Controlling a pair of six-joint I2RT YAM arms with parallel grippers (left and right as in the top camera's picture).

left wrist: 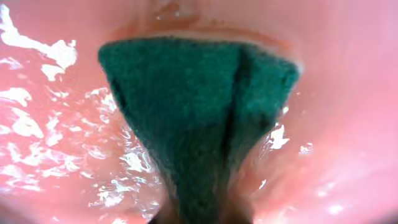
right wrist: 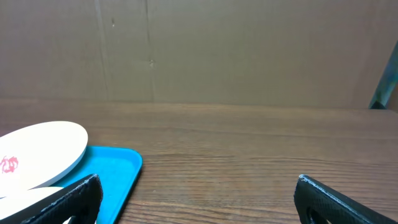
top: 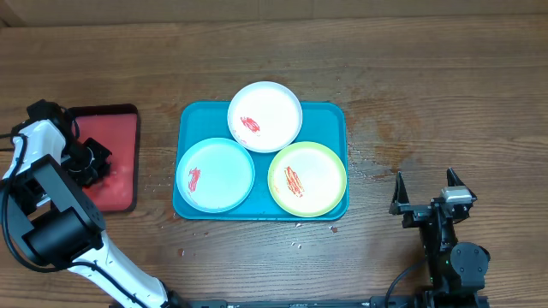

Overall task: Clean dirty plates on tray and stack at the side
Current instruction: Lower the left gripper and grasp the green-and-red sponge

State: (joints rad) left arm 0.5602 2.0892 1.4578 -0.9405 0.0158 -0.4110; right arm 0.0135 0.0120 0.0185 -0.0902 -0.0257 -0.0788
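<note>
On the table [top: 428,85], tray [top: 331,120] lies long axis left-right; left claw [top: 90,162] pinches sponge [left wrist: 199,112], right claw [top: 424,177] apart.

3 plates [top: 265,115], 1 teal tray [top: 195,120], 1 red tray [top: 117,133], 1 sponge [left wrist: 199,112]

Standing here, I can read no lettering, label, brand mark or number anywhere. The white plate [top: 265,115], light blue plate [top: 215,174] and yellow-green plate [top: 307,179] carry only red smears. The tray [top: 197,120], the red tray [top: 120,137], the sponge [left wrist: 199,124] and the brown wall [right wrist: 249,50] beyond the right gripper [right wrist: 199,202] fingers are plain.
</note>
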